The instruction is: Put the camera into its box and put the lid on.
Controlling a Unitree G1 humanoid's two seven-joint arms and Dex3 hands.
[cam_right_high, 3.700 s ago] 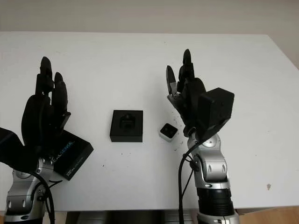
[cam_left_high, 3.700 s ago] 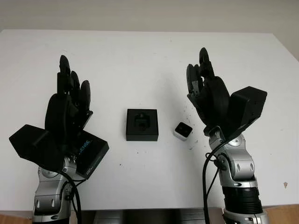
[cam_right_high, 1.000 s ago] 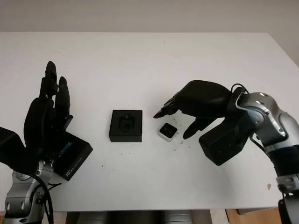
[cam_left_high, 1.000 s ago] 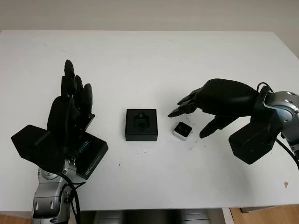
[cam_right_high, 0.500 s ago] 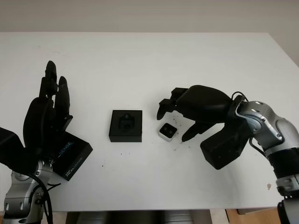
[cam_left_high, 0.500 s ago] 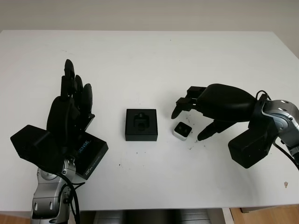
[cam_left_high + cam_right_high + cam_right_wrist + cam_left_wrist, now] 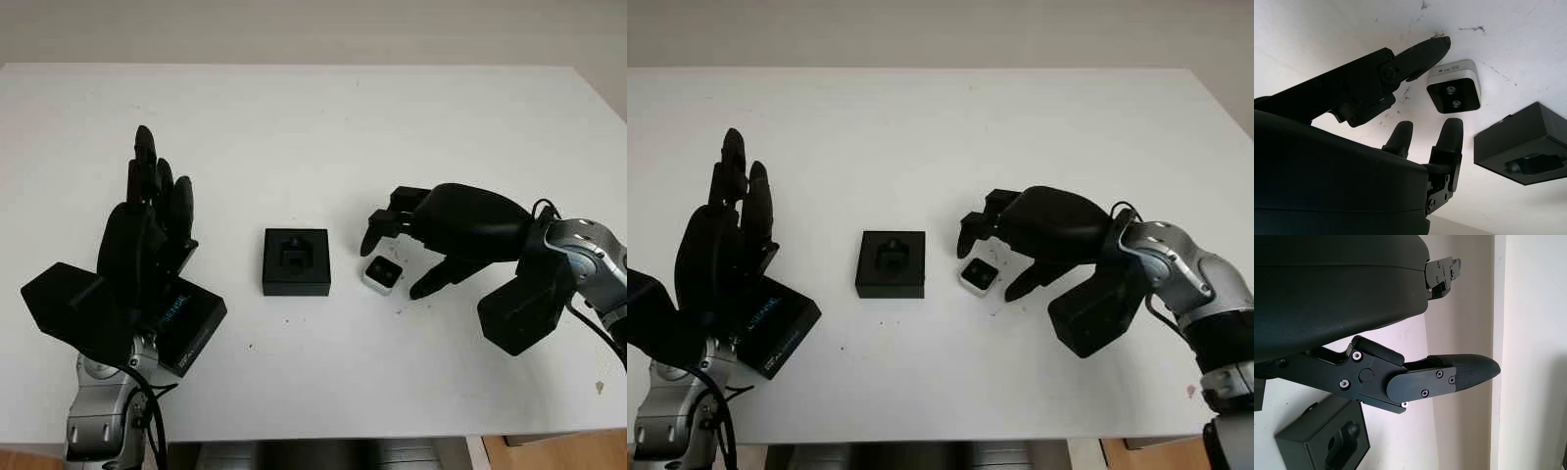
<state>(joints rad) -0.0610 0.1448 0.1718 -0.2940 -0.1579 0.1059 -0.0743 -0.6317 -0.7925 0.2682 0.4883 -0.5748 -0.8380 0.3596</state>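
Observation:
The small white camera (image 7: 382, 275) with its black face lies on the table just right of the open black box (image 7: 297, 261), which has a moulded insert. My right hand (image 7: 400, 258) hovers low over the camera, open, with its fingers (image 7: 1449, 131) on the box side and its thumb (image 7: 1420, 53) on the other side. The thumb tip is close to a corner of the camera (image 7: 1454, 93); the fingers stand apart from it. My left hand (image 7: 155, 186) is raised upright at the left, open. The black lid (image 7: 188, 329) lies behind and below it on the table.
The white table (image 7: 313, 127) stretches far beyond the objects. Small dark specks (image 7: 400, 311) mark the surface near the camera. The table's front edge (image 7: 323, 438) runs close below both arms.
My right hand has sunk lower and drawn in around the camera, its fingers bent further down. The camera, the box and the left hand have not moved.

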